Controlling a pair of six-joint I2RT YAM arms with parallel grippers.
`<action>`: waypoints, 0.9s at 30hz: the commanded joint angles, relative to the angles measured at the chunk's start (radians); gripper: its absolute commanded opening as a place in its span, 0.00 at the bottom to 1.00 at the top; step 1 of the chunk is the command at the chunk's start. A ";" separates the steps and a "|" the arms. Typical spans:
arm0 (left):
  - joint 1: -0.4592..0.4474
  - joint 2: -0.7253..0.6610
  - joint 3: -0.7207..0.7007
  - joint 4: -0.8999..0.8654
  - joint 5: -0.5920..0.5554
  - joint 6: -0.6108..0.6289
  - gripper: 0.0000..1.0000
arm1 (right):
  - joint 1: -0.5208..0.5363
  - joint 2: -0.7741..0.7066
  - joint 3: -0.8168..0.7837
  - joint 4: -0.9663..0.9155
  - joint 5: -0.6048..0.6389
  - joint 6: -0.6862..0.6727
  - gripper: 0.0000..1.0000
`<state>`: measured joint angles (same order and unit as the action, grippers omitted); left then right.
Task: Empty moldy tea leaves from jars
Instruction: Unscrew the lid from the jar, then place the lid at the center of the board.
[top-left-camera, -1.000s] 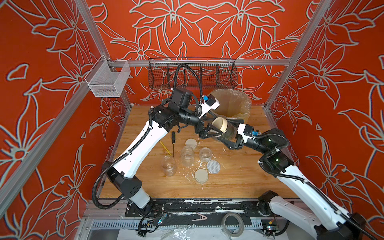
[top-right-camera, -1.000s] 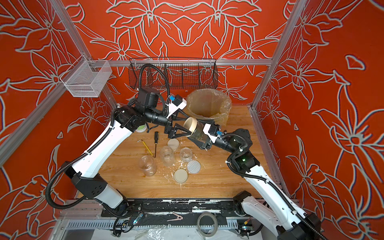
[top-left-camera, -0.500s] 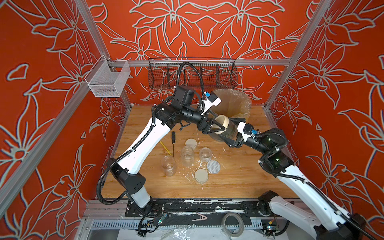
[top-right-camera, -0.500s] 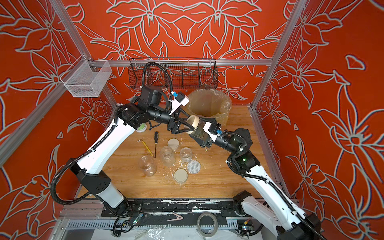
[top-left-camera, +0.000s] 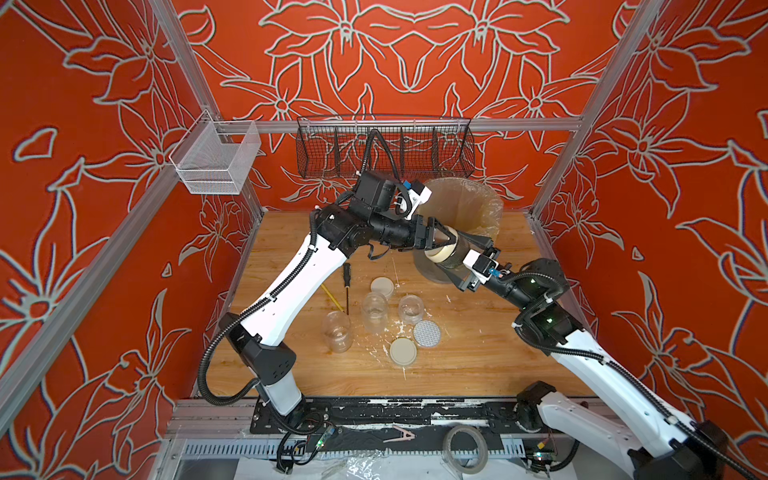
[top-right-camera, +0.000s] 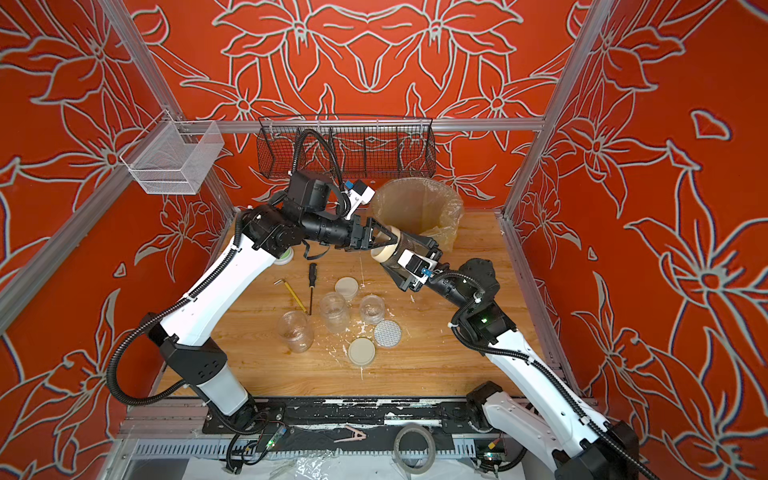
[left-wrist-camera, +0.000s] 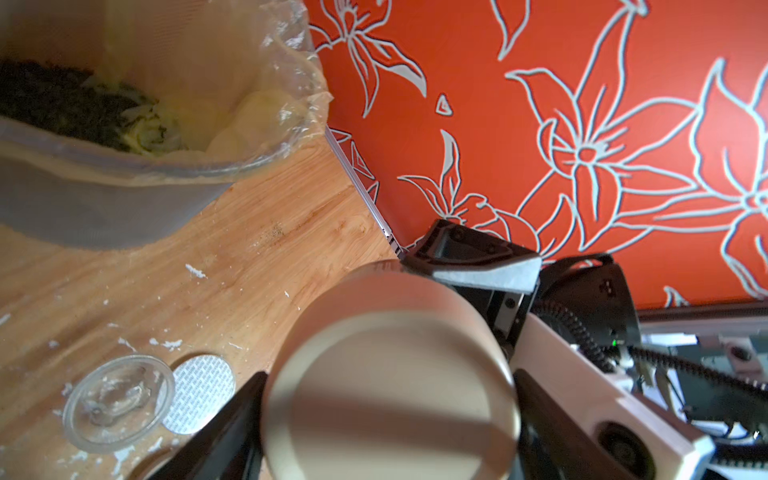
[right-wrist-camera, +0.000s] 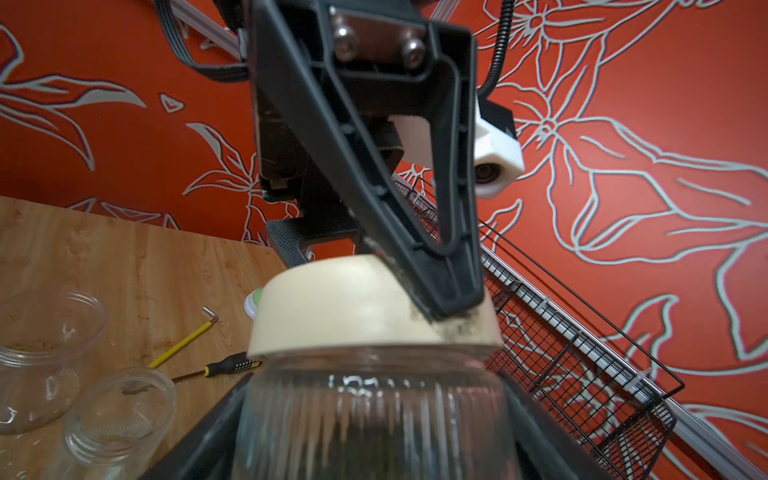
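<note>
3 jars (top-left-camera: 375, 311) stand on the table (top-left-camera: 465, 357), before the bin (top-left-camera: 432, 272).

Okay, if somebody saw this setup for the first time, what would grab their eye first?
Two arms meet in mid-air: the left gripper, jaws shut on a round cream lid, faces the right gripper holding that lid's clear glass jar, by the grey lined bin. Nearer the front, three lidless clear jars stand on the wooden table, all framed by bright orange flower-patterned walls.
</note>
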<state>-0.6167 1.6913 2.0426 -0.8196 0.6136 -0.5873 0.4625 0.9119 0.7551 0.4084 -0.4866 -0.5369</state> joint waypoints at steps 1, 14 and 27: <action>0.034 -0.082 -0.005 0.072 -0.231 -0.203 0.38 | -0.001 -0.011 -0.035 0.064 0.055 -0.071 0.00; 0.034 -0.123 0.031 0.077 -0.433 -0.180 0.32 | 0.008 -0.058 -0.082 0.176 0.069 0.104 0.00; 0.043 -0.102 -0.249 0.203 -0.980 0.248 0.29 | 0.008 -0.292 -0.039 -0.069 0.053 0.390 0.00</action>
<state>-0.5804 1.5494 1.8179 -0.6716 -0.2729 -0.4572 0.4664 0.6476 0.6617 0.4015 -0.4080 -0.2298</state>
